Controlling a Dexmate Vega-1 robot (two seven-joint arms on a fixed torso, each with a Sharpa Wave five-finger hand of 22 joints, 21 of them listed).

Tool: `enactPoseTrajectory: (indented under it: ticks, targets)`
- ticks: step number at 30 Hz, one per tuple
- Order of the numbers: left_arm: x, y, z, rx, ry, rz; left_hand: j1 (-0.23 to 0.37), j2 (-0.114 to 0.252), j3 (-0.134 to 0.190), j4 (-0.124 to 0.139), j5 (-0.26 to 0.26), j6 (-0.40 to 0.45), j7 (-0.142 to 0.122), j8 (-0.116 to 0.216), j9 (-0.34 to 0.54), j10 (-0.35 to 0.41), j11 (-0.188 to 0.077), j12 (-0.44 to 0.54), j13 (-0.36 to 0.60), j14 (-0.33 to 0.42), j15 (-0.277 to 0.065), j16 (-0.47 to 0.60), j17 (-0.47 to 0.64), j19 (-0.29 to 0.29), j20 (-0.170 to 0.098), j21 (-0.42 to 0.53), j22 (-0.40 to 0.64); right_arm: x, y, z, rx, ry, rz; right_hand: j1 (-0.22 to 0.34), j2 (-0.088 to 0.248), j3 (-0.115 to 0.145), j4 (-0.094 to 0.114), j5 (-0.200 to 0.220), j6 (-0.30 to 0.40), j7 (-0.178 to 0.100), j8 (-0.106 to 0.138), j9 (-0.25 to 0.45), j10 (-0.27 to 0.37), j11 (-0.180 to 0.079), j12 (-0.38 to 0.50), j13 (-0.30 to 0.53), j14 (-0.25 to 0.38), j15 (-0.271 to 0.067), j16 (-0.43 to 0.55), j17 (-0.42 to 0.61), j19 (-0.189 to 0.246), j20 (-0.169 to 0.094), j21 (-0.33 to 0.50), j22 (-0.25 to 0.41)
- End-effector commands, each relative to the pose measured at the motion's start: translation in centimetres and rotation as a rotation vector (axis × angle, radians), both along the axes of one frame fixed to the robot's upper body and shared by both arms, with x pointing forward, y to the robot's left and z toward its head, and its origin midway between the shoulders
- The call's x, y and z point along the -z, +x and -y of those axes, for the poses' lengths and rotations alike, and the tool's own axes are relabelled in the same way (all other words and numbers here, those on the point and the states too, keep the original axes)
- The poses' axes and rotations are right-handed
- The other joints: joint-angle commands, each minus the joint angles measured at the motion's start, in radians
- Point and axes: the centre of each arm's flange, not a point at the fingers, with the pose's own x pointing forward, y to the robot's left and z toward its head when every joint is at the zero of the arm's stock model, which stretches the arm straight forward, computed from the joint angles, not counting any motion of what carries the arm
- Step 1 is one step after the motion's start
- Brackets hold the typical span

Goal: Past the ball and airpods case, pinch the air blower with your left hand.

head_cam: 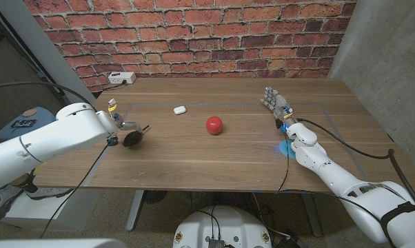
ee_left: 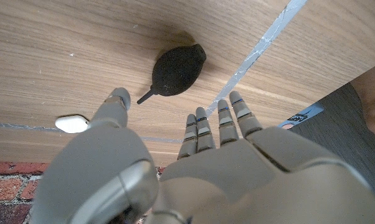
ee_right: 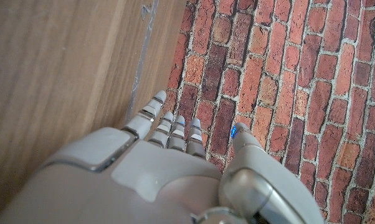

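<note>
Air blower: a black rubber bulb (head_cam: 132,138) with a short thin nozzle, lying on the worktop (head_cam: 228,162) at the robot's left side, just inside a grey tape line (ee_left: 262,53); in the left wrist view (ee_left: 177,70) its nozzle tip points toward the thumb.
Left hand: it hovers at the blower (head_cam: 116,124); in its own wrist view (ee_left: 194,168) the fingers (ee_left: 228,121) and thumb are spread apart with nothing between them, their tips close to the blower and not touching it.
Earbud case: small, white, rounded (head_cam: 179,109), lying farther back on the worktop, between the blower and the ball and apart from both; it also shows beside the left thumb (ee_left: 71,123).
Ball: red (head_cam: 214,125), near the middle of the worktop, well apart from the blower.
Right hand: at the worktop's right side (head_cam: 276,105), fingers straight and slightly apart, holding nothing (ee_right: 169,162).
Backdrop: a brick wall (head_cam: 194,34) behind the worktop, with a white power strip (head_cam: 120,78) at the back left edge.
</note>
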Motion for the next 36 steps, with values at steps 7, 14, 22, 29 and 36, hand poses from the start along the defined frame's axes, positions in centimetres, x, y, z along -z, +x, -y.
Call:
enactPoseTrajectory:
  ticks: [7, 14, 22, 29, 36]
  targets:
    - [0.1, 1.1, 0.8, 0.01, 0.008, -0.071, 0.007, 0.003, -0.006, 0.004, -0.006, -0.009, 0.003, 0.006, 0.001, -0.011, 0.004, -0.006, 0.006, -0.008, 0.004, 0.001, 0.005, -0.013, 0.005, -0.002, 0.003, 0.5, 0.0, 0.6, 0.001, 0.011, 0.0, 0.013, -0.002, -0.002, -0.005, -0.002, 0.004, 0.003, 0.005, 0.003, 0.003, 0.006, 0.004, -0.001, 0.003, 0.003, 0.005, 0.0, 0.002, 0.009, 0.006, 0.005]
    - [0.6, 1.5, 1.0, 0.017, -0.002, -0.1, 0.007, 0.005, -0.008, 0.005, -0.011, -0.01, 0.006, 0.008, 0.001, -0.014, 0.007, -0.007, 0.008, -0.008, 0.001, 0.002, 0.006, -0.015, 0.004, -0.003, 0.003, 0.6, 0.0, 0.7, 0.003, 0.021, 0.0, 0.013, -0.001, -0.003, -0.006, -0.002, 0.004, 0.003, 0.005, 0.003, 0.003, 0.007, 0.004, 0.0, 0.002, 0.003, 0.005, 0.0, 0.002, 0.009, 0.006, 0.005]
    - [0.9, 1.4, 1.3, 0.025, -0.004, -0.109, 0.008, 0.008, -0.01, 0.005, -0.015, -0.01, 0.009, 0.009, 0.001, -0.013, 0.012, -0.008, 0.01, -0.011, 0.001, 0.002, 0.007, -0.017, 0.004, -0.003, 0.004, 0.6, 0.0, 0.8, 0.005, 0.023, 0.002, 0.013, -0.001, -0.004, -0.007, -0.002, 0.004, 0.003, 0.005, 0.003, 0.002, 0.006, 0.003, -0.001, 0.002, 0.003, 0.006, 0.0, 0.002, 0.01, 0.006, 0.005]
    - [1.0, 1.2, 1.5, 0.03, -0.006, -0.116, 0.01, 0.01, -0.011, 0.005, -0.018, -0.008, 0.011, 0.011, 0.001, -0.013, 0.011, -0.008, 0.012, -0.007, -0.001, 0.005, 0.007, -0.015, 0.003, -0.001, 0.004, 0.7, -0.1, 0.8, 0.005, 0.027, 0.002, 0.014, -0.001, -0.005, -0.008, -0.002, 0.004, 0.002, 0.005, 0.003, 0.003, 0.007, 0.004, 0.0, 0.001, 0.003, 0.005, 0.0, 0.001, 0.01, 0.006, 0.005]
    - [1.2, 1.1, 1.3, 0.022, -0.013, -0.126, 0.011, 0.01, -0.013, 0.005, -0.02, -0.009, 0.011, 0.011, 0.001, -0.015, 0.012, -0.009, 0.014, -0.007, -0.001, 0.005, 0.007, -0.014, 0.004, 0.0, 0.004, 0.9, 0.0, 0.8, 0.005, 0.031, -0.003, 0.013, -0.001, -0.005, -0.008, -0.002, 0.003, 0.002, 0.005, 0.003, 0.002, 0.005, 0.004, 0.0, 0.003, 0.003, 0.006, 0.0, 0.001, 0.01, 0.006, 0.005]
